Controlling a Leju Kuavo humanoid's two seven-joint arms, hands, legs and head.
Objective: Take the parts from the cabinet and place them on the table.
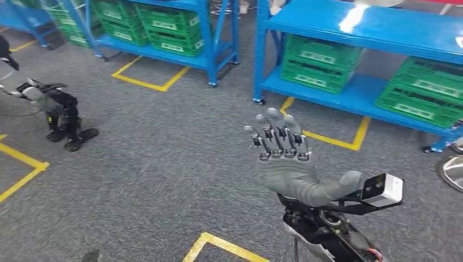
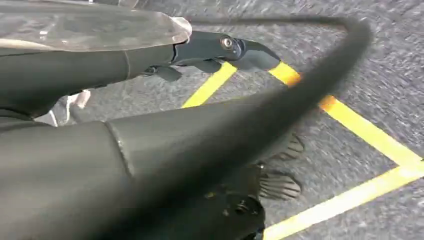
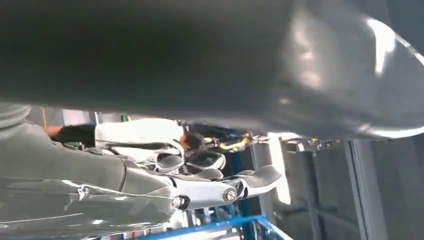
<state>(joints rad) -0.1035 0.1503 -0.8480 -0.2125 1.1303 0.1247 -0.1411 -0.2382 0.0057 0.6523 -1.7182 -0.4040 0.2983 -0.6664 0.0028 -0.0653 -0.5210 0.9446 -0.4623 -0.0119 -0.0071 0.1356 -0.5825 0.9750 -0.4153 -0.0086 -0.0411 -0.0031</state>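
Note:
My right hand (image 1: 284, 158) is raised in front of me over the grey carpet, fingers spread and nothing in it. In the right wrist view its pale fingers (image 3: 225, 180) reach out straight, with a blue shelf edge (image 3: 225, 227) beyond them. My left hand (image 2: 225, 50) hangs low over the floor, fingers loosely extended and holding nothing. Ahead on the right stands a blue shelf rack (image 1: 355, 93) with green crates (image 1: 319, 63) on its lower level. No loose parts can be made out.
A second blue rack (image 1: 218, 38) with green crates (image 1: 169, 24) stands at the back left. Another robot's dark legs (image 1: 63, 123) stand on the left. Yellow tape lines (image 1: 147, 83) mark the carpet. The chrome base of a stand (image 1: 452, 172) shows at the right edge.

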